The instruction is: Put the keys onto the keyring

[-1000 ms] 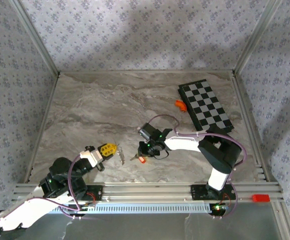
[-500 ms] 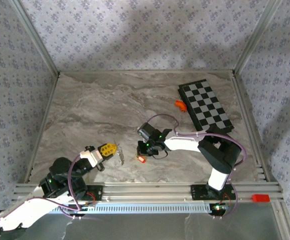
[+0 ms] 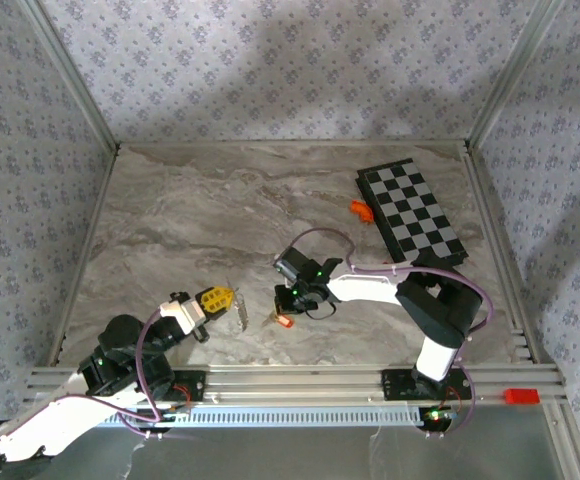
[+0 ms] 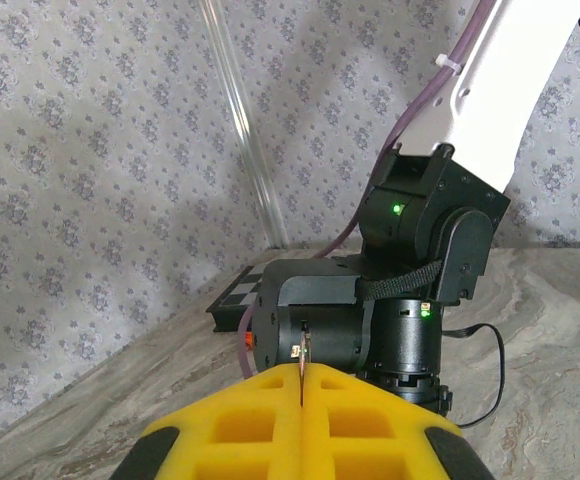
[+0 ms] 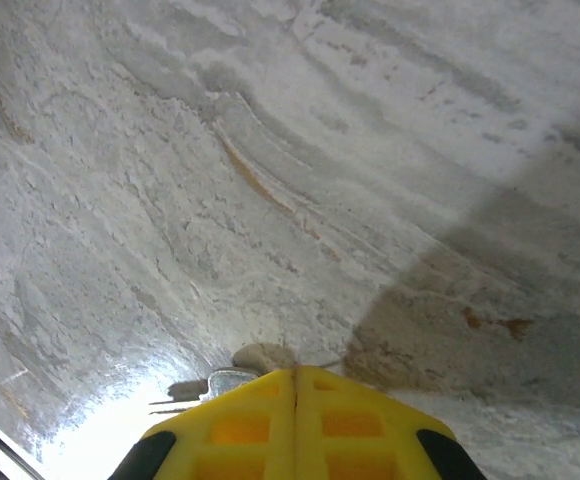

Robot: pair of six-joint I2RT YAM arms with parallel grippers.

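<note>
Key (image 5: 228,379) pokes from the right gripper (image 5: 295,374) clamped on it, left gripper (image 3: 227,297) clamped on the keyring (image 3: 240,313)

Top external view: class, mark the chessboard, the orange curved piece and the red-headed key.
chessboard (image 3: 411,214): top external view, middle of its checkered surface.
orange curved piece (image 3: 360,209): top external view, its middle.
red-headed key (image 3: 284,320): top external view, its red head.

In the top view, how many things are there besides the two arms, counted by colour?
Red: 2, the key with its red head, and the block on the front rail.
Orange: 1, the curved piece.
Black and grey: 1, the checkered board.
Silver: 1, the keyring.
Total: 5.
</note>
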